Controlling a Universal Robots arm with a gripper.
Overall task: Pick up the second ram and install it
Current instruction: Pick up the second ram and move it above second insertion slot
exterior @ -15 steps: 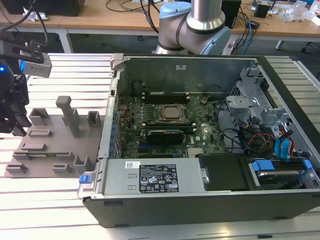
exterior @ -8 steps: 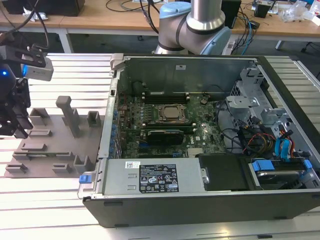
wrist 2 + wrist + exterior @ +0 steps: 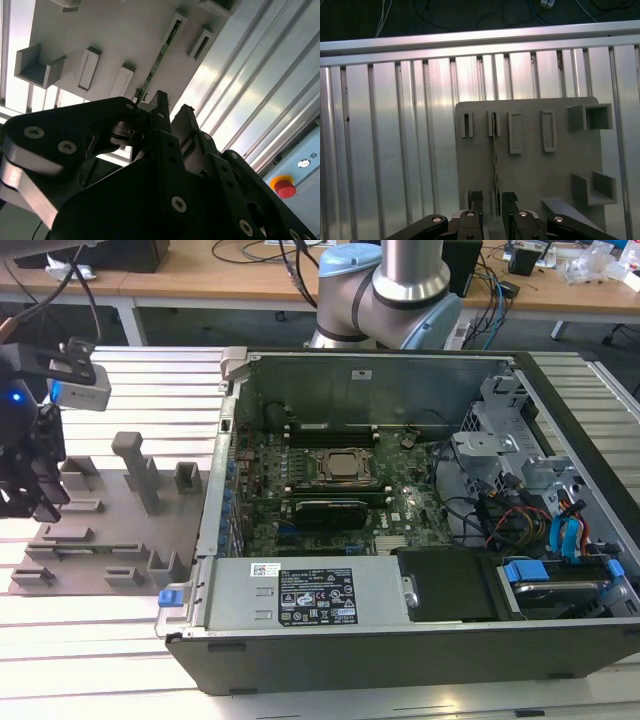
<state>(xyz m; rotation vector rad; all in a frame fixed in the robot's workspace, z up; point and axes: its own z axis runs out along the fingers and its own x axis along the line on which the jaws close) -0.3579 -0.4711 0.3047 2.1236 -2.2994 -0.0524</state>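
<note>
The second ram point(image 3: 495, 160) is a thin green stick standing on edge in a slot of the grey holder plate point(image 3: 535, 170). In the second wrist view the ram point(image 3: 159, 57) runs toward my fingertips. My gripper point(image 3: 492, 200) is open just over the stick's near end, with one black finger point(image 3: 476, 200) on each side and a clear gap to both. In the exterior view the gripper point(image 3: 35, 495) hangs over the holder plate point(image 3: 110, 520) at the exterior view's left, well apart from the motherboard point(image 3: 340, 490).
An open computer case point(image 3: 400, 640) lies at the exterior view's right, with a processor socket point(image 3: 345, 468), black memory slots point(image 3: 330, 430) and a power supply point(image 3: 310, 595). The table is ribbed aluminium point(image 3: 385, 140). A red stop button point(image 3: 284, 187) sits beside the table.
</note>
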